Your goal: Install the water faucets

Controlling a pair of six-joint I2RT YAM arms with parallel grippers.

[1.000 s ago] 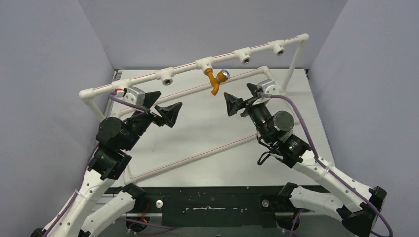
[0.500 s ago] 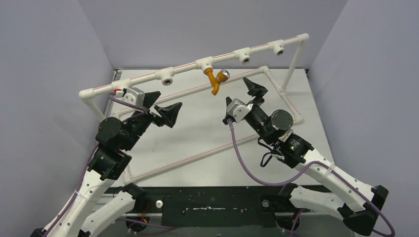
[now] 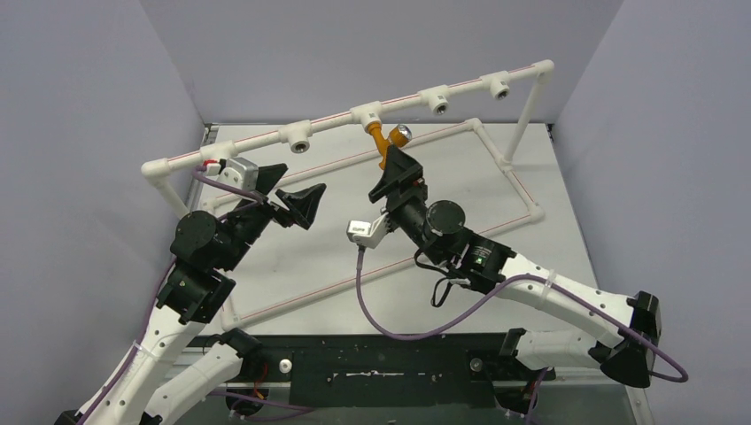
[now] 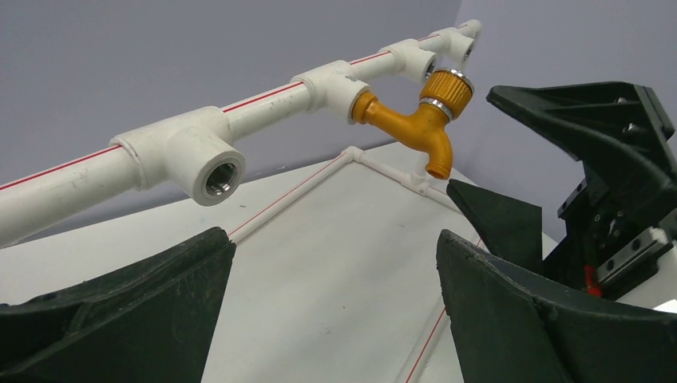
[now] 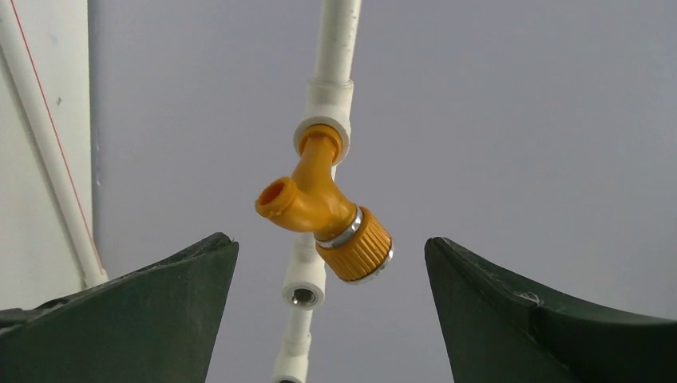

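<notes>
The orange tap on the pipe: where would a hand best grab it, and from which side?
On the tap, probably the ribbed knob: it juts clear of the white pipe and its ridges resist slipping. Come from the front, opposite the pipe, straddling it; the curved spout looks slippier.

faucet [image 3: 381, 138] in pipe tee [image 3: 366, 113] | right gripper [image 3: 396, 164] just before faucet

Top view: faucet [image 3: 382, 136] spout sits behind the right gripper [image 3: 396, 161]. Jaws overlap edge-on there, so contact is unreadable. Left arm [image 3: 150, 345] base clipped at 7 o'clock.
Right wrist: fingers [image 5: 120, 319] cut off at 7 and 5 o'clock. Faucet inlet buried in tee socket [image 5: 327, 108], thread depth unseen.
Left wrist: pipe [image 4: 64, 179] runs off at 9 o'clock. Far sockets [image 4: 411, 57] at 1 o'clock too small for detail.
</notes>
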